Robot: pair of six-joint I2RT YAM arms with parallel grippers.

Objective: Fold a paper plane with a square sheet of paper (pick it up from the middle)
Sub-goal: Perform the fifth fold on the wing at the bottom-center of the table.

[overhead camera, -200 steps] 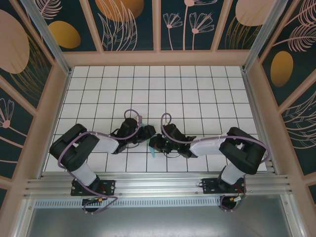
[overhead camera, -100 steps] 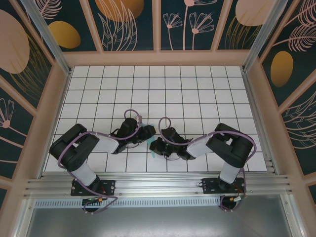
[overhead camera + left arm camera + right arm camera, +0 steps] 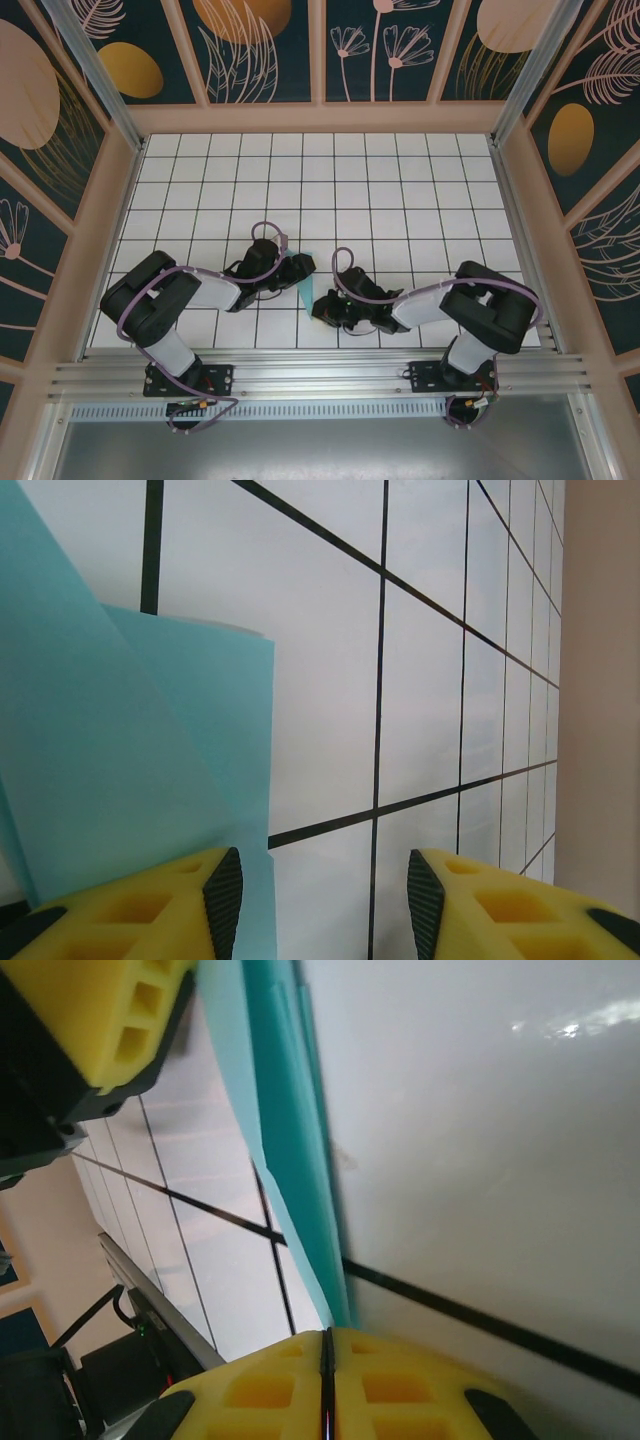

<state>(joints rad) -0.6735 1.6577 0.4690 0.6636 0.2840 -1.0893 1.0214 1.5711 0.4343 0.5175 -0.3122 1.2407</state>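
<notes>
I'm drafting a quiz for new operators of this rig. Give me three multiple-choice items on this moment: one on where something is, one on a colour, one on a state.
1. Where does the paper lie?
A. at the far edge
B. between the left gripper and the right gripper
C. beside the right arm's base

2. What colour is the paper?
A. white
B. orange
C. turquoise

3. What state is the right gripper in?
A. shut
B. wide open
C. closed on a pen

Key: 1 B, the top view shows it on the table between them. 2 C, both wrist views show turquoise. 3 A, in the right wrist view a thin seam is all that parts its yellow fingers.
</notes>
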